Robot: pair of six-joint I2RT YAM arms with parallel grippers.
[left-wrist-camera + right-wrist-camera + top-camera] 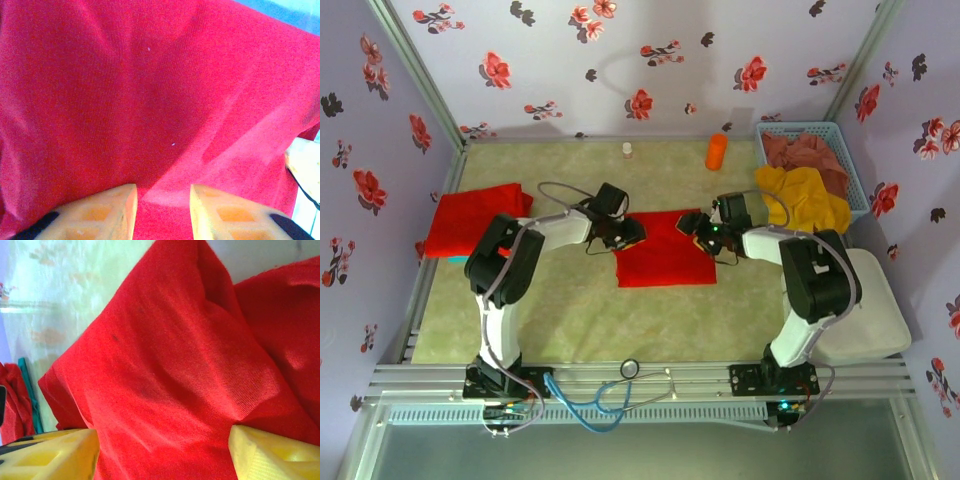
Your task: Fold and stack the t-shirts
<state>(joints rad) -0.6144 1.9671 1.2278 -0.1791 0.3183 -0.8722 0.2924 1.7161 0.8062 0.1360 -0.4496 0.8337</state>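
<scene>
- Left jaws: narrowed to a slim gap, with red cloth of the centre t-shirt running down between the pads. Cannot tell whether pinched or merely touched.
- Right jaws: spread wide, straddling a raised ridge of that t-shirt, with cloth against both inner faces. Not clamped, so far as visible.
- Location of work: centre t-shirt lying part-folded in the middle of the tabletop, jaws at its far corners, one each side. Second t-shirt folded flat at the left side, well apart.
- Risk, judged: uneven hold. One corner pinched and the other loose would likely drag the far edge askew and skew the fold.
- Risk, judged: too deep a bite on the wide side, gathering lower layers and undoing the folds beneath.
- Risk, judged: thin cloth slipping from the narrowed side during a lift, dropping the edge short.
</scene>
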